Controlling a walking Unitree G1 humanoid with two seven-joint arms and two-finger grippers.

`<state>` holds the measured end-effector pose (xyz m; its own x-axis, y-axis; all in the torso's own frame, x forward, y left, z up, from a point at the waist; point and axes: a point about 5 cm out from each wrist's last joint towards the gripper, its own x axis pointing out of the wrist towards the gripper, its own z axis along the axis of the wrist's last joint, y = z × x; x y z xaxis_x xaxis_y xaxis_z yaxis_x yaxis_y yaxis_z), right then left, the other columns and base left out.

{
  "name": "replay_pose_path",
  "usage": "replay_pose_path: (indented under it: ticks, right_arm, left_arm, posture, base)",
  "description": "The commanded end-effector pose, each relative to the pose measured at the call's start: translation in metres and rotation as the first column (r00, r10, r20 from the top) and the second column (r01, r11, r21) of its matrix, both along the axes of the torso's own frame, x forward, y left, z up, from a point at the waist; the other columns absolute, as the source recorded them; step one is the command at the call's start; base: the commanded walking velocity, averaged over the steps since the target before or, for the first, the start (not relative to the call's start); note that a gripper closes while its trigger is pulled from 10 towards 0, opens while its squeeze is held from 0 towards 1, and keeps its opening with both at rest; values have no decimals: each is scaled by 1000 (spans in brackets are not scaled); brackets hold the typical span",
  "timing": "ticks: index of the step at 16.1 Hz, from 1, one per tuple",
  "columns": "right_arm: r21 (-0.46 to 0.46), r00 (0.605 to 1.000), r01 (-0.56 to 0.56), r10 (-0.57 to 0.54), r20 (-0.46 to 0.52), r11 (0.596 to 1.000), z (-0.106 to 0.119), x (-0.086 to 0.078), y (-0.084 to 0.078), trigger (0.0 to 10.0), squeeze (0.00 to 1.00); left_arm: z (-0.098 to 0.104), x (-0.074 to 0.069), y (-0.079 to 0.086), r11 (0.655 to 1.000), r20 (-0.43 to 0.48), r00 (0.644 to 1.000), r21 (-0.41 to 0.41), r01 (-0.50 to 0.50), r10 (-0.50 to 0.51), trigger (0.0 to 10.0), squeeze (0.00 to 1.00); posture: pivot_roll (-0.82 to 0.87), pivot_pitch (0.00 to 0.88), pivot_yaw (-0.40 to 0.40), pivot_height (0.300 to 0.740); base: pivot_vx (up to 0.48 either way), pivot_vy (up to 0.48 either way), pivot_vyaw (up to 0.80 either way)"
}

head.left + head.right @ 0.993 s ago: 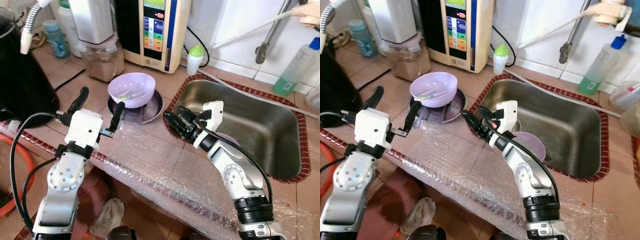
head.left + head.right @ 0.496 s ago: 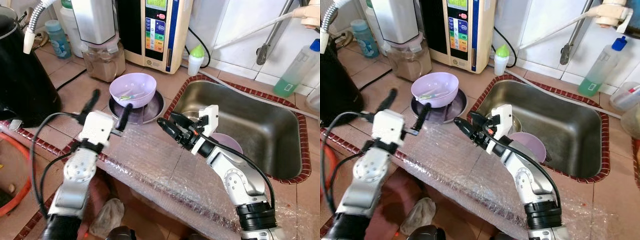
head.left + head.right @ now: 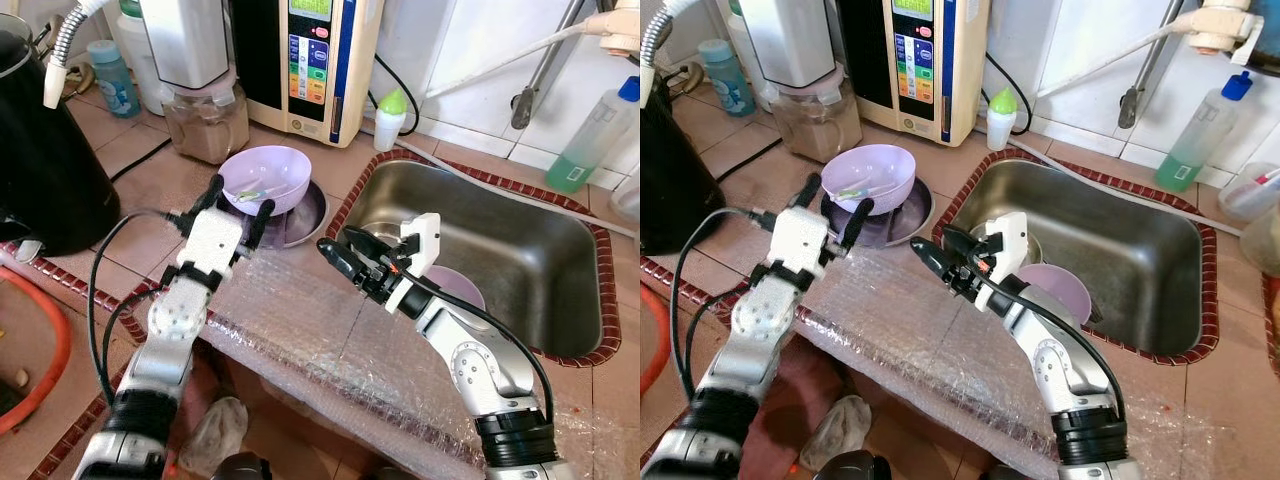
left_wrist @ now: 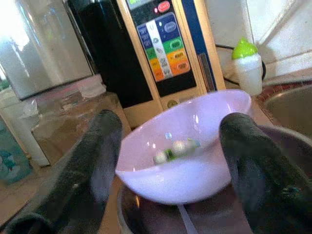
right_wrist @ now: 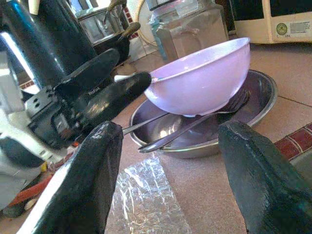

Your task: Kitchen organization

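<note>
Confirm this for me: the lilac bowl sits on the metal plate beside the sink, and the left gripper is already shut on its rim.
Not quite. The left gripper is open, its fingers spread on either side of the lilac bowl without touching it, as the left wrist view shows. The rest holds: the bowl sits on the metal plate beside the sink.

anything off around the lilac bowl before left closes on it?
Yes. The lilac bowl sits tilted in the steel plate, propped on a fork and another utensil lying under it, with small utensils inside. The left gripper is open just short of it.
</note>
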<state>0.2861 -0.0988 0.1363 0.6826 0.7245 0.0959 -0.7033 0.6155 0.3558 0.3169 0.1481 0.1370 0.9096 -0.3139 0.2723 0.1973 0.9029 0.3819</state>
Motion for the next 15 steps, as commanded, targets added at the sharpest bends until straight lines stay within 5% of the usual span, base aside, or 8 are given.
replay_pose_path:
  ticks: [1, 15]
  right_arm:
    - [-6, 1000, 14, -14, 6, 1000, 3, 0, -3, 10000, 0]
    - [-1, 1000, 19, -19, 3, 1000, 2, -1, 0, 10000, 0]
  left_arm:
    - [2, 3, -1, 1000, 9, 1000, -12, 13, -13, 0, 0]
    - [-5, 11, 1, 996, -26, 999, -77, 44, -46, 0, 0]
  posture:
    - [-36, 23, 12, 740]
    - [-33, 26, 22, 740]
  base:
    - [0, 0, 0]
    - [0, 0, 0]
